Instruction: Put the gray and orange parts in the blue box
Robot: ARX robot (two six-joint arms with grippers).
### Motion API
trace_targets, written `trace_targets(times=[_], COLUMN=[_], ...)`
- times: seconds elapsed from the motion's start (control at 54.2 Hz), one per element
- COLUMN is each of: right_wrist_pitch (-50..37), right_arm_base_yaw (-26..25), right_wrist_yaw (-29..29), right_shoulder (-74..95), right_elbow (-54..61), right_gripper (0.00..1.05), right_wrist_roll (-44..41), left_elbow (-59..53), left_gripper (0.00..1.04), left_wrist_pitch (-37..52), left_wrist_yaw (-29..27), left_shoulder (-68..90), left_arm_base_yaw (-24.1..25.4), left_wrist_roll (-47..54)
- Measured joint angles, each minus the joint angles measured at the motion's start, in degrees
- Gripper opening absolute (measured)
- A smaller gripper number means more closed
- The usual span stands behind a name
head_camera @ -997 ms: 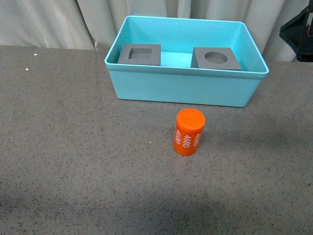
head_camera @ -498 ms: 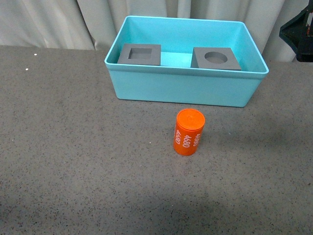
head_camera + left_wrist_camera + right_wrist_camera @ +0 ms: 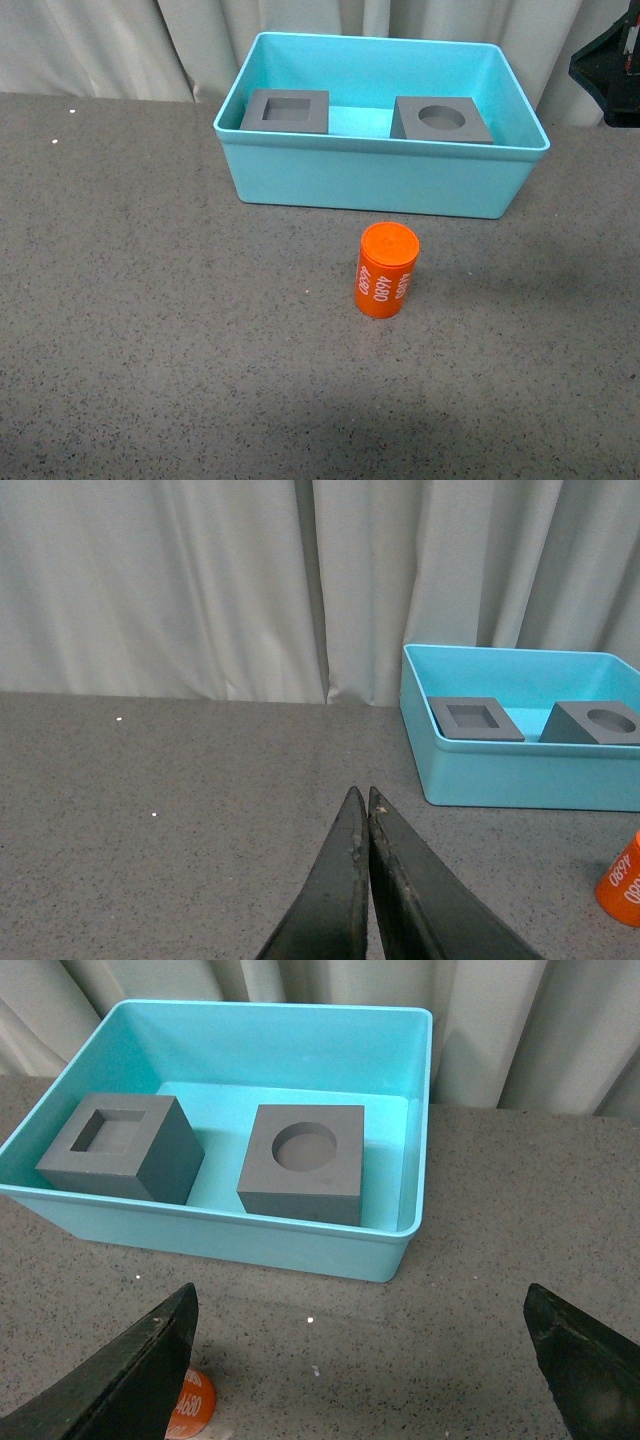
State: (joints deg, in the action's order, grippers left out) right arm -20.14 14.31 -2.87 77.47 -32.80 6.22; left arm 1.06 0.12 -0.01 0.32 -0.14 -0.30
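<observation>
An orange cylinder [image 3: 386, 270] printed "4680" stands upright on the table, in front of the blue box [image 3: 380, 146]. Inside the box sit two gray cubes, one with a square recess [image 3: 287, 111] on the left and one with a round recess [image 3: 442, 120] on the right. My right gripper [image 3: 360, 1295] is open and empty high above the table, to the right of the box [image 3: 200, 1215]. The cylinder [image 3: 190, 1405] peeks out beside one of its fingers. My left gripper [image 3: 361, 792] is shut on nothing, well to the left of the box [image 3: 520, 775] and the cylinder [image 3: 622, 880].
Dark speckled tabletop [image 3: 150, 300] stretches around the box and cylinder. A pale curtain [image 3: 100, 40] hangs behind the table. A dark part of my right arm [image 3: 608, 65] shows at the far right edge, beside the box.
The dark arm part at the right edge has barely shifted. The cylinder, cubes and box have not moved.
</observation>
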Motion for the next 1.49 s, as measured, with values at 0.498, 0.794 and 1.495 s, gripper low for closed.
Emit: trace_targets(times=[0.498, 0.794, 1.495], right_wrist_pitch=[10.84, 22.18, 28.09], right_arm_base_yaw=[9.44, 11.89, 14.73], right_wrist_yaw=[4.28, 6.27, 6.21], right_shoulder=[11.47, 24.81, 36.09], right_elbow=[-8.70, -18.49, -28.87], right_gripper=[0.95, 0.95, 0.81], right_wrist_roll=[-16.96, -15.85, -11.93], left_elbow=[0.00, 0.00, 0.00], left_gripper=[0.96, 0.98, 0.98], left_wrist_pitch=[-0.09, -0.09, -0.09], left_wrist_yaw=[-0.02, -0.02, -0.02], left_shoulder=[-0.09, -0.09, -0.09], left_arm_base_yaw=[0.00, 0.00, 0.00], left_wrist_roll=[0.02, 0.07, 0.07])
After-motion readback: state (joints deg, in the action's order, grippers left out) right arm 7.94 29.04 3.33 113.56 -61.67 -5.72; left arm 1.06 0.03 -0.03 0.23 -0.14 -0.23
